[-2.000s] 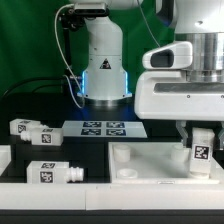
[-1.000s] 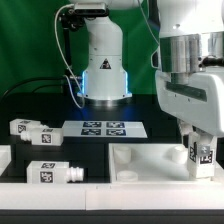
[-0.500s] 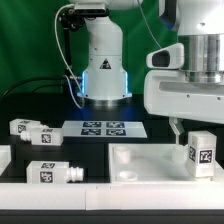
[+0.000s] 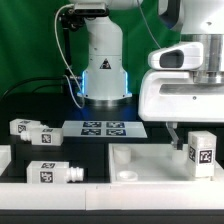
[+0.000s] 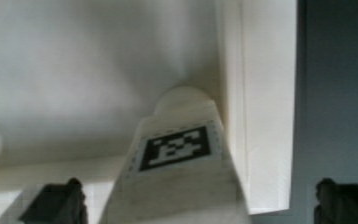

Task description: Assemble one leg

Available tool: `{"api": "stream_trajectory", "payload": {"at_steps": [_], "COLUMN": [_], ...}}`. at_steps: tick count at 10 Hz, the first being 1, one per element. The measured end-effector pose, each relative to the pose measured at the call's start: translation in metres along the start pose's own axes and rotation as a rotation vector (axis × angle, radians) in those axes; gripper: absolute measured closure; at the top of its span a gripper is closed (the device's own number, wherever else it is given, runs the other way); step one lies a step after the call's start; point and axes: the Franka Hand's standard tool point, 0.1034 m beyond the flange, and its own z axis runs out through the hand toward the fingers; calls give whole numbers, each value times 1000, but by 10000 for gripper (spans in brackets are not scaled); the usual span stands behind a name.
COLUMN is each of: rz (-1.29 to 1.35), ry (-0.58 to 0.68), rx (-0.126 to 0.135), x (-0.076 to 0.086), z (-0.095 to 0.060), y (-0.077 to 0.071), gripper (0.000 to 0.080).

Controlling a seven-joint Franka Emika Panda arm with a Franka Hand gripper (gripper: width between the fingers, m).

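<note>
One leg, a stubby white post with a square tag, stands upright on the right end of the wide flat white panel. My gripper hangs straight over it, fingers either side. In the wrist view the leg fills the middle. My gripper is open, and both dark fingertips stand apart from the leg's sides. Whether the leg's foot sits in a socket is hidden.
Three more legs lie on their sides at the exterior view's left, two further back and one near the front. The marker board lies in front of the robot base. A round socket shows in the panel.
The gripper body has turned about the upright leg and come back square to the camera. The leg stays at the same corner, its tagged face shifted slightly right. The other legs have not moved.
</note>
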Motion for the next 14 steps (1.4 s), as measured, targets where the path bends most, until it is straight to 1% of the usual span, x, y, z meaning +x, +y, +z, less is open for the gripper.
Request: {"api": "stream_trajectory", "payload": {"at_steps": [1,2,3,4,5,7,8,9,10,11,12,13,14], "rz": [37,36,70,170,246,368,528,621,805,1023,1182,1284,1353], "ry": [0,0,0,-1,-1,-2,-1,-7,-15,-37,-50,-56,-62], "rx": [1,1,1,4,4,5,1,-3,6,35,54,67,72], "x": [0,0,0,0,0,0,0,1,1,1,1,2,2], "z": [0,0,0,0,0,0,0,0,1,2,2,2,3], "y": [0,0,0,0,0,-1,-1,-1,1,3,4,6,6], "gripper": [151,264,400,400,515,515,515,515,515,515,514,514,514]}}
